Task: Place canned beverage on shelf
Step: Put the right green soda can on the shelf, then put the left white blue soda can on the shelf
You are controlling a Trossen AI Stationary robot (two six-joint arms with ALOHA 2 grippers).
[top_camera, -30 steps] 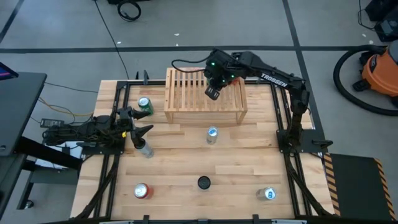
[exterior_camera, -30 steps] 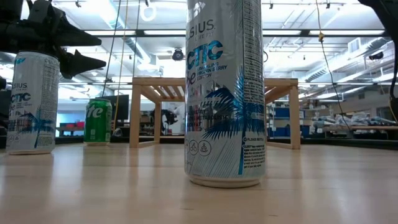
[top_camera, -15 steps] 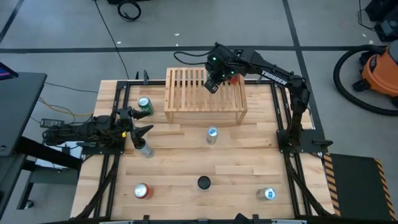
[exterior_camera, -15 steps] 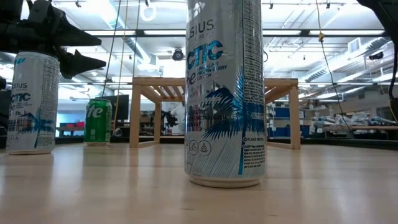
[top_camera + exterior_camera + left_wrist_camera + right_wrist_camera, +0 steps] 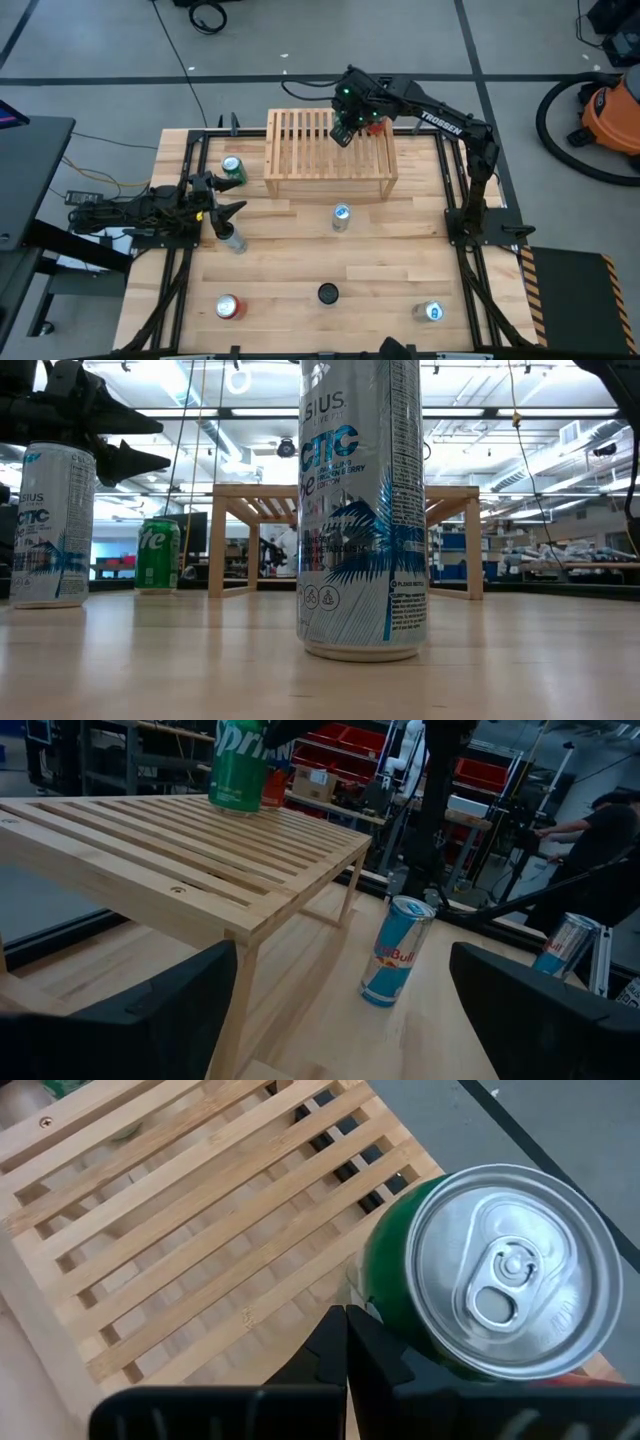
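High view, one shelf (image 5: 330, 155), six table cans, two arms

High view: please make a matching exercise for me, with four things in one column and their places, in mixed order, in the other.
Things:
1. right gripper
2. left gripper
3. red can
4. green can on the table

Places:
A. just beside the left board of the shelf
B. shut, above the shelf's slats
C. lower left of the picture
D. open, by a silver can at the table's left side

Pairs: 1-B, 2-D, 3-C, 4-A
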